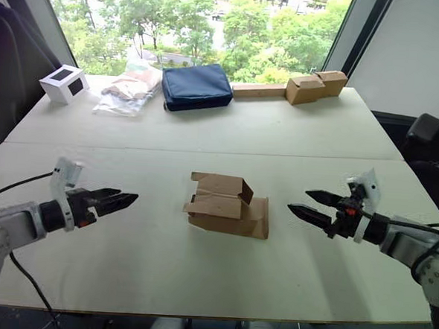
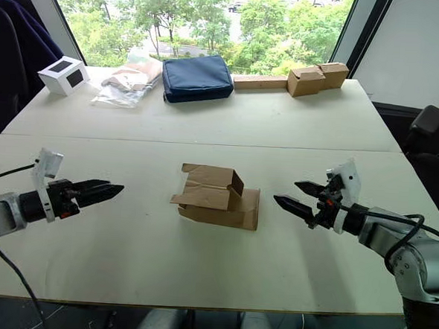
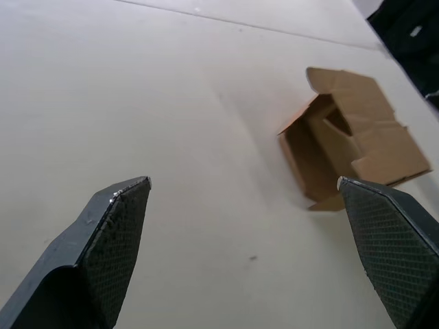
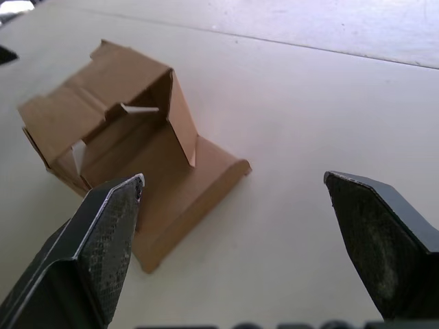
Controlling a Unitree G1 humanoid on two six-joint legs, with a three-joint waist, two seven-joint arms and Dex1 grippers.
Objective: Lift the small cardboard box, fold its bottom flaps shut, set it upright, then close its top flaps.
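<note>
The box [image 1: 228, 206] lies on its side near the table's [image 1: 206, 134] middle, brown and plain, flaps [image 4: 199, 185] splayed loose at both ends. It sits between my grippers, apart from each: my left gripper [image 1: 120, 200] and right gripper [image 1: 310, 204] hover empty, fingers spread. Along the far edge lie a navy pouch [image 1: 197, 87], a white cube [image 1: 64, 83] and tan boxes [image 1: 314, 87].

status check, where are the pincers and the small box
Left pincer open, right pincer open, both empty, flanking the box. Small cardboard box lying on its side on the table, flaps open. Nothing between pincers and box.
</note>
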